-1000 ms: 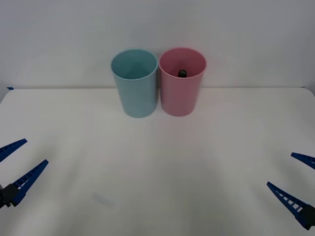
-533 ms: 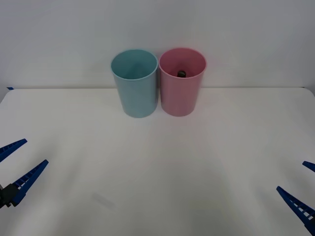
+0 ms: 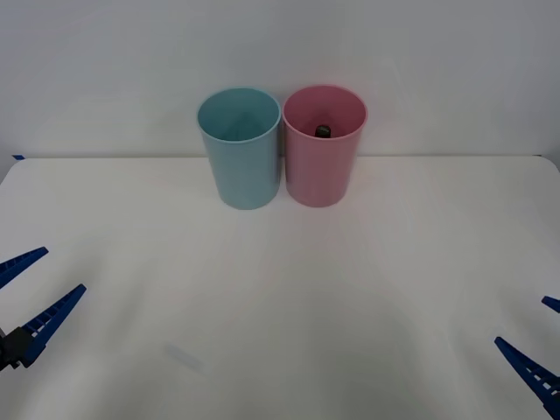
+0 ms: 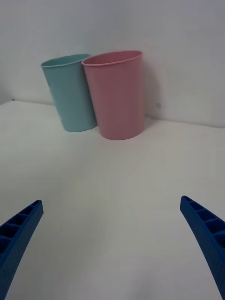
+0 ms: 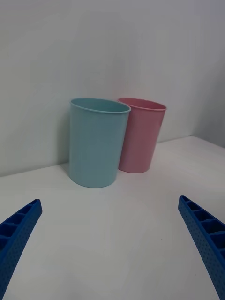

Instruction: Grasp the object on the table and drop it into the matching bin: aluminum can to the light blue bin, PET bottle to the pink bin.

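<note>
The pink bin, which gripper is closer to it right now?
Right, though not by much. The pink bin stands slightly right of centre; the right gripper sits open at the near right corner, the left gripper open at near left.

Two smooth plastic bins, the light blue bin (image 3: 240,149) and the pink bin (image 3: 323,147), show a soft satin sheen on a matt white table (image 3: 280,289). Inside the pink bin, the black cap of the PET bottle (image 3: 323,130) looks dull. Ribbed blue plastic fingers mark the left gripper (image 3: 31,293) and the right gripper (image 3: 538,341), both spread apart.
</note>
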You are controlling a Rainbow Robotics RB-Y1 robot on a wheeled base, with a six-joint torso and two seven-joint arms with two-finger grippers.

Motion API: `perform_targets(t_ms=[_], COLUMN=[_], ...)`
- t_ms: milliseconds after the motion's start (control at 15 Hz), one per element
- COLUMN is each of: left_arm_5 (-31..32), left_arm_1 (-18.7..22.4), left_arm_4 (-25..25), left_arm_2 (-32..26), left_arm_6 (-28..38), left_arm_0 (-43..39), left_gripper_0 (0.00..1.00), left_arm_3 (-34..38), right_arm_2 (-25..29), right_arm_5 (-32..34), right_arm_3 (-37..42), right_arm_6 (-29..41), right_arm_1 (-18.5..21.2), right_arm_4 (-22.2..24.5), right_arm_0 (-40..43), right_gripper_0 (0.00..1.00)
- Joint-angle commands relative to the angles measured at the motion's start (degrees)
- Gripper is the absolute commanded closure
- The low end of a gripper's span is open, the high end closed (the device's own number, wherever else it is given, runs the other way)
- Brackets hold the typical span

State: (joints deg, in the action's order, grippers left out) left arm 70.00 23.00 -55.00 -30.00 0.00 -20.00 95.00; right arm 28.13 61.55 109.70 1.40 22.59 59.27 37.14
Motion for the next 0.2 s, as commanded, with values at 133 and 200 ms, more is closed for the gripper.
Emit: perform_targets(t_ms=[133,200], left_arm_5=[0.0,0.0], left_arm_1=[0.0,0.0], left_arm_4=[0.0,0.0], left_arm_2=[0.0,0.0], left_arm_6=[0.0,0.0], left_arm_0=[0.0,0.0], left_gripper_0=[0.0,0.0], left_arm_3=[0.0,0.0], right_arm_2=[0.0,0.0], right_arm_5=[-0.03,-0.03], right_arm_3=[-0.01,-0.01], right_arm_6=[0.01,0.01], right_arm_1=[0.0,0.0], right_arm_4=[0.15,0.15], right_arm_0=[-0.05,-0.05], right_gripper_0=[0.0,0.0])
